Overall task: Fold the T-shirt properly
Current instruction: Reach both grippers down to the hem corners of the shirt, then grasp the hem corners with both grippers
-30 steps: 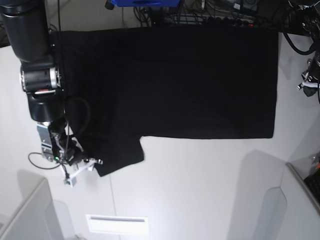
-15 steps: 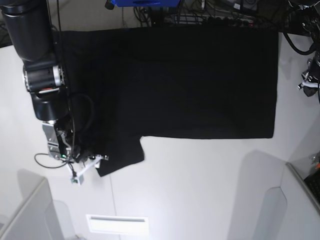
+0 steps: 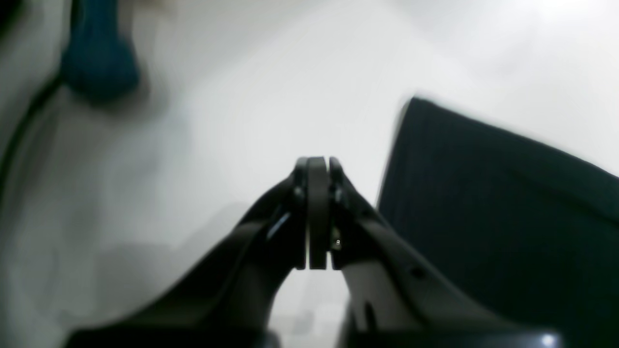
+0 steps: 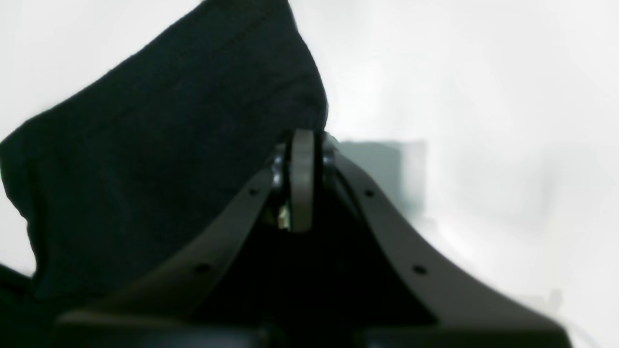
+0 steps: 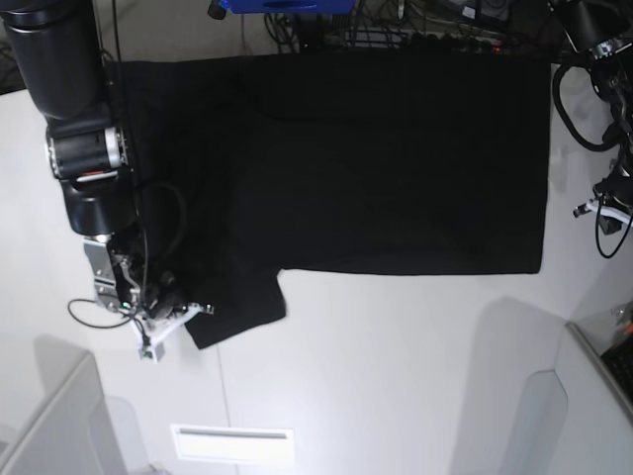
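Observation:
The black T-shirt (image 5: 396, 158) lies flat on the white table, plain side up, with one sleeve (image 5: 237, 302) sticking out toward the front left. My right gripper (image 5: 193, 313) sits at that sleeve's outer edge. In the right wrist view the right gripper (image 4: 303, 135) is shut, and the sleeve's hem (image 4: 169, 145) runs straight into its fingertips. My left gripper (image 5: 586, 210) hovers off the shirt's right edge. In the left wrist view the left gripper (image 3: 317, 162) has its pads together with nothing between them, and the shirt's corner (image 3: 483, 203) lies just to its right.
Cables and a blue object (image 5: 282, 5) crowd the back edge of the table. A white strip (image 5: 232, 443) lies near the front. Grey panels stand at the front left (image 5: 54, 426) and front right (image 5: 593, 396) corners. A blurred blue thing (image 3: 96, 63) shows in the left wrist view.
My right gripper has gone from open to shut at the sleeve's edge. The left arm has come down on the right side toward the shirt's edge.

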Robot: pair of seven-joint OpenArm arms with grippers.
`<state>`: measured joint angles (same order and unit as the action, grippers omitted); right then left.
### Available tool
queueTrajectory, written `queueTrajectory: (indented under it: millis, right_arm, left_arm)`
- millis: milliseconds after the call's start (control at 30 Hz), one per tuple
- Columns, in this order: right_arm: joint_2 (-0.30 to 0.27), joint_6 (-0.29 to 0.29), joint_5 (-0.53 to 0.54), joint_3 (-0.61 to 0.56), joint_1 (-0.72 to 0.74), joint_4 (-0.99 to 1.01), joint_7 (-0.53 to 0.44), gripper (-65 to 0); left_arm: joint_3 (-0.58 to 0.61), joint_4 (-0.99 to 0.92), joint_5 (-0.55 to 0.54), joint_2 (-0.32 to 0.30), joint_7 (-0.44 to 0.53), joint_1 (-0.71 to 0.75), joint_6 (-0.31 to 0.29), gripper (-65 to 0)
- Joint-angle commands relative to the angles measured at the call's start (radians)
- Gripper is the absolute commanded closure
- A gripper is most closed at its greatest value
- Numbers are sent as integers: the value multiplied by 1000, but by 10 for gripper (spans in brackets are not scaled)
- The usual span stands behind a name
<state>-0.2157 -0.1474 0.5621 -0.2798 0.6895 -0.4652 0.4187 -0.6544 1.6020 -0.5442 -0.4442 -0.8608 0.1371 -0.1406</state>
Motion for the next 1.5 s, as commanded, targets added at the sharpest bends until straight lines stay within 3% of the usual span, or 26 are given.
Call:
queueTrajectory:
  millis: [0, 133, 467, 900, 1400, 1467]
  right_arm:
    - [-8, -2, 3, 3, 28, -11, 12, 0]
    - [-8, -2, 2, 0, 28, -11, 10, 0]
    - [-8, -2, 2, 3, 28, -13, 10, 0]
    - [-8, -2, 2, 3, 28, -14, 9, 0]
    - [-9, -2, 0, 0, 28, -14, 7, 0]
    - [-9, -2, 0, 1, 28, -16, 7, 0]
  left_arm:
    - [-3, -10, 25, -11, 18, -38, 6, -132]
    - [5, -107, 65, 0, 18, -135, 6, -336]
    - [183, -392, 103, -2, 21, -362, 6, -569]
    - [373, -573, 105, 8, 24, -511, 5, -573]
    - [476, -731, 102, 40, 88, -560, 5, -566]
    - [474, -731, 100, 43, 88, -560, 5, -504]
